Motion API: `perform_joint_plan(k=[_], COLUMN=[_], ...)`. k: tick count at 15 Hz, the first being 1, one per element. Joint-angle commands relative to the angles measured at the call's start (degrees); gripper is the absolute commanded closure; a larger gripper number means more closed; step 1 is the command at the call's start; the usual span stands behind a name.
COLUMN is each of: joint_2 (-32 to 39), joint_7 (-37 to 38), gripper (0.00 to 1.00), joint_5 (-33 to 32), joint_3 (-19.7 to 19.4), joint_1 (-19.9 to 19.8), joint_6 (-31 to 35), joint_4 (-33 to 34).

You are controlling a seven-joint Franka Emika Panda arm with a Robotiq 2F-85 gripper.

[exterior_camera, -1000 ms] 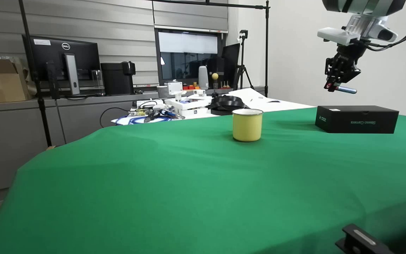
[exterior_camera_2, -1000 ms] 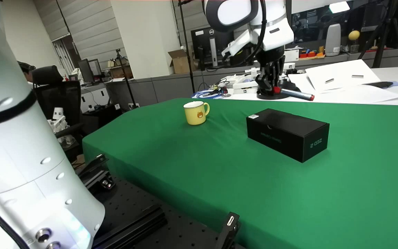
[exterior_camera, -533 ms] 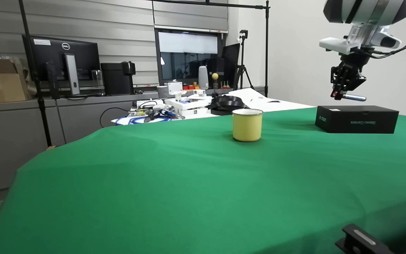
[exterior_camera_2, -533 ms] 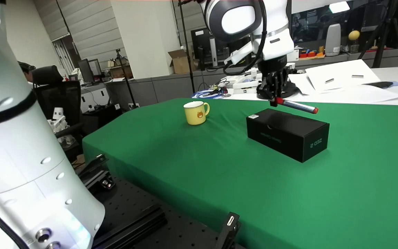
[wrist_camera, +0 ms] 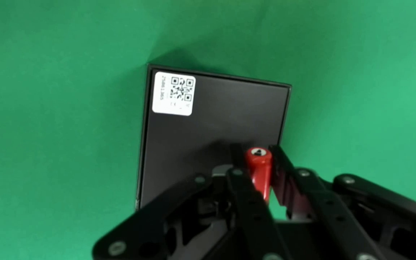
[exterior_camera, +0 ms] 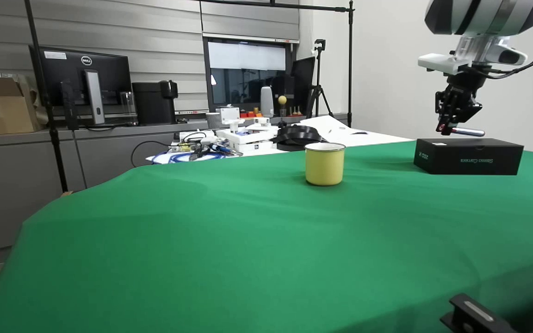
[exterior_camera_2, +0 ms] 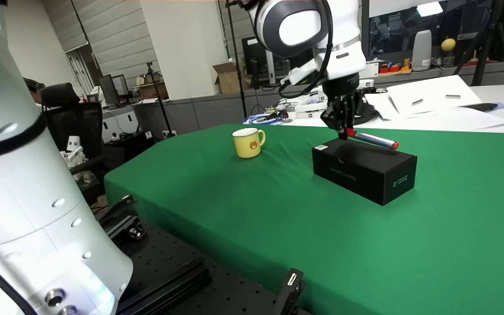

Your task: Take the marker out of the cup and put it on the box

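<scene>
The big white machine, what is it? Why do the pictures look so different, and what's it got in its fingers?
It's a robot arm. Its gripper works like two black fingers, pinching a marker by a red end. Two pictures come from cameras standing outside the robot. The picture looking down past the fingers comes from a camera on its wrist. On the green cloth are a yellow cup and a black box. The marker is held above the box, not laid on it yet.
</scene>
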Motion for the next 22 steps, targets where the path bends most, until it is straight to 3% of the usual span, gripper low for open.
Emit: perform_joint_plan(k=[1,11,13,16,22], joint_2=[-0.62,-0.13,-0.18,-0.58,-1.28], joint_7=[5.78,11.43,12.04,12.44,12.22], gripper=[0.95,0.95,0.53,0.45,0.05], joint_5=[-3.16,-5.06,-5.54,-6.10,-6.55], joint_3=[-0.64,-0.39,-0.53,-0.28,-0.14], joint_1=[1.07,1.49,1.70,1.61,1.88], joint_6=[1.77,4.26,4.06,3.79,3.76], joint_4=[-1.62,-2.54,-2.58,-2.59,-2.81])
